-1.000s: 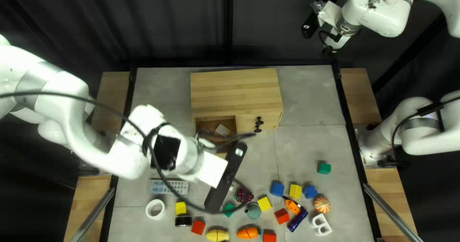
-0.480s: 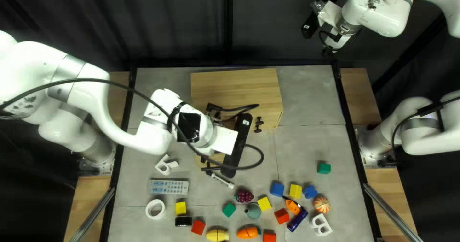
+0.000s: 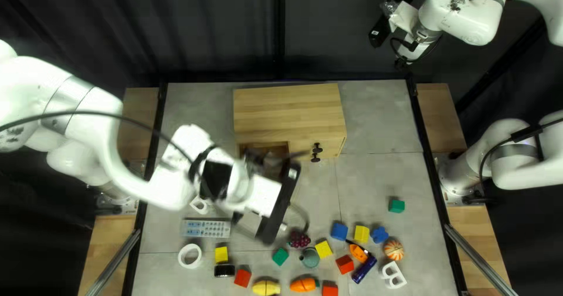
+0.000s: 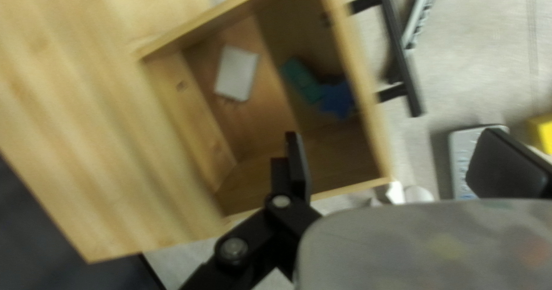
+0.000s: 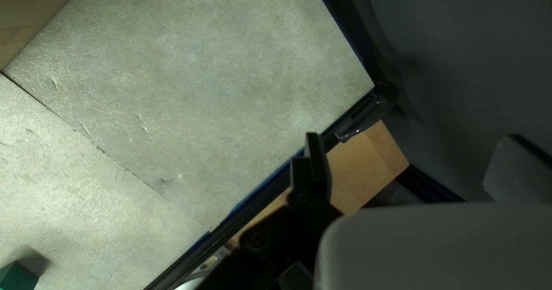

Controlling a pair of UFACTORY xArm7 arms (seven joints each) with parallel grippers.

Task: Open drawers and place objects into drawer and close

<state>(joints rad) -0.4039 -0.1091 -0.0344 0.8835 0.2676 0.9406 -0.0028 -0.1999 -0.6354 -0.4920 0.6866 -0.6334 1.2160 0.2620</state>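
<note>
A wooden cabinet (image 3: 287,108) has its left drawer pulled out. In the left wrist view a white block (image 4: 236,73), a green piece (image 4: 301,78) and a blue star-like piece (image 4: 338,99) lie inside the drawer (image 4: 368,89). My left gripper (image 3: 278,205) is over the drawer's front area in the top left view, its fingertips hidden; in its wrist view the gripper (image 4: 397,160) is open above the drawer's side, holding nothing. My right gripper (image 3: 381,29) hangs beyond the table's far edge; in its wrist view the gripper (image 5: 411,160) stands open and empty.
Near the table's front are blocks, toy food, a remote (image 3: 205,228), a white ring (image 3: 189,256), an orange ball (image 3: 393,249) and a white letter (image 3: 393,275). A green block (image 3: 397,205) sits at right. The drawer's black handle (image 4: 399,48) juts outward.
My left arm moved toward the cabinet, then drew back toward the lower left over the last half second, blurring in motion. The right arm stayed still.
</note>
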